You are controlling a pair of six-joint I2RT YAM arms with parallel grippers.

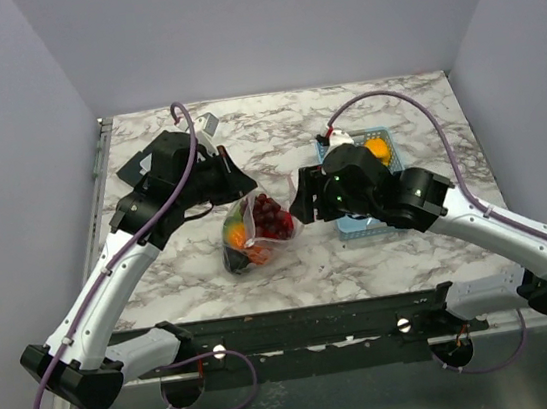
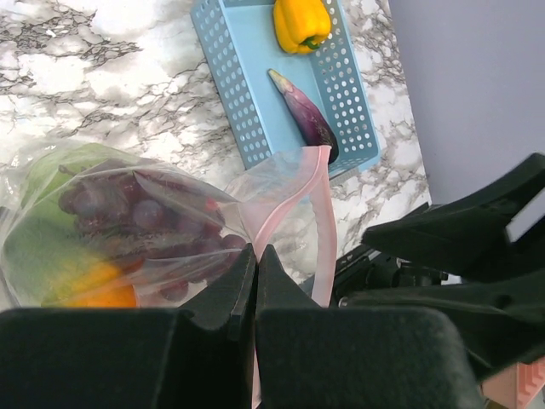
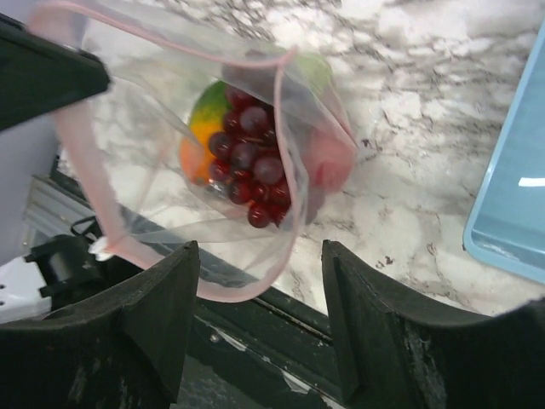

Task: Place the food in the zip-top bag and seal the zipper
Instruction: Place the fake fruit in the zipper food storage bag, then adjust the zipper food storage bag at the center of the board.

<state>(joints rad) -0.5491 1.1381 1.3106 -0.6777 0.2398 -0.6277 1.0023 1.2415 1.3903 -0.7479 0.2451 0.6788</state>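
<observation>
Nearest the lens, left gripper (image 2: pixel 255 264): jaws pressed flat together, clamped on the clear film of the zip-top bag (image 2: pixel 153 230) near its mouth. Just past those tips and to their left, the bag's bulging belly over the marble table (image 2: pixel 85 102), holding dark grapes (image 2: pixel 136 209), an orange piece (image 2: pixel 102 294) and a green piece (image 2: pixel 47 247). Right of the tips, the pinkish zipper (image 2: pixel 320 230) curving in a slack loop, mouth gaping and unsealed. Farther beyond the tips, a light-blue basket (image 2: pixel 217 77) with a purple eggplant (image 2: pixel 302 115) and a yellow pepper (image 2: pixel 300 23) inside, apart from each other.

Right gripper (image 3: pixel 257 254): jaws standing wide apart, gripping nothing. Free lip of the bag mouth, edged by the zipper (image 3: pixel 288 170), hanging in the gap between them; contact with either finger not clear. Beyond that gap, seen through the film: grapes (image 3: pixel 251 158), orange piece (image 3: pixel 197 141), a reddish piece (image 3: pixel 328 162).

From above, left gripper (image 1: pixel 239 187) at the bag's (image 1: pixel 257 229) upper edge, right gripper (image 1: pixel 301 199) just beside its opposite side, basket (image 1: pixel 370 229) under that gripper's wrist.
</observation>
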